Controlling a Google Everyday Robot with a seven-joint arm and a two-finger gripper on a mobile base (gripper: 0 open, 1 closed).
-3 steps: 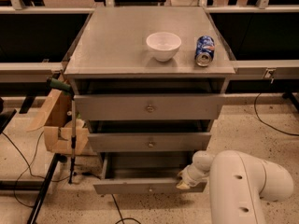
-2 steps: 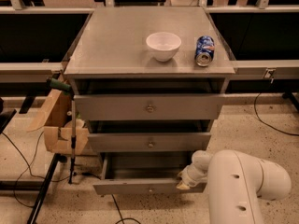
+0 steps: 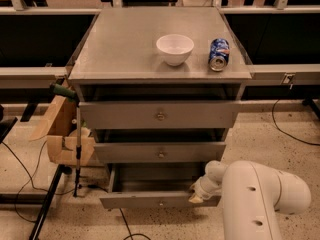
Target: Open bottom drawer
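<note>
Though lowest of three, bottom drawer (image 3: 150,200) drawn partly out of the grey cabinet (image 3: 125,44) — front panel standing forward of the two drawer fronts above, small round knob at centre. Gripper (image 3: 198,196) at the 3 o'clock end of that panel, apparently touching its upper edge; grip state impossible to tell. White arm (image 3: 265,199) at 5 o'clock of the cabinet. On top — white bowl (image 3: 175,49), with blue can (image 3: 219,54) at its 3 o'clock.
</note>
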